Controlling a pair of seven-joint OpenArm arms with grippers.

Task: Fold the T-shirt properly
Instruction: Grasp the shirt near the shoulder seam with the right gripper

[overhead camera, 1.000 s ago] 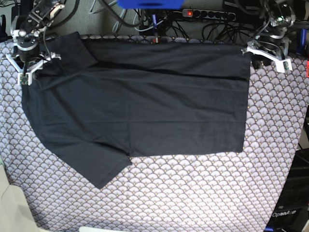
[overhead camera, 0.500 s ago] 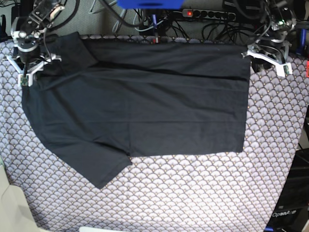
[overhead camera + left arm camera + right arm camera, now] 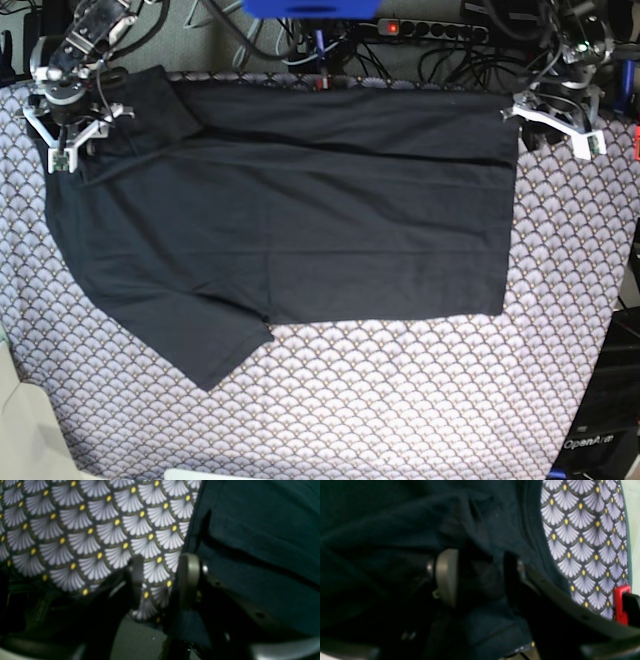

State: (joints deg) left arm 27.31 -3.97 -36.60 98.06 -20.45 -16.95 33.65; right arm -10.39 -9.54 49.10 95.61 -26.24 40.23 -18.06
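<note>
Two grippers sit at the far corners in the base view, where the black T-shirt (image 3: pixel 290 210) lies flat, folded lengthwise, on the scallop-patterned cloth (image 3: pixel 400 400). The right gripper (image 3: pixel 68 130) is over its sleeve end, the left gripper (image 3: pixel 553 118) just beside the hem corner. In the left wrist view the jaws stand apart over patterned cloth, shirt edge (image 3: pixel 250 542) at one pad, nothing held. In the right wrist view the jaws are spread, rumpled shirt cloth (image 3: pixel 395 517) between them, not pinched.
</note>
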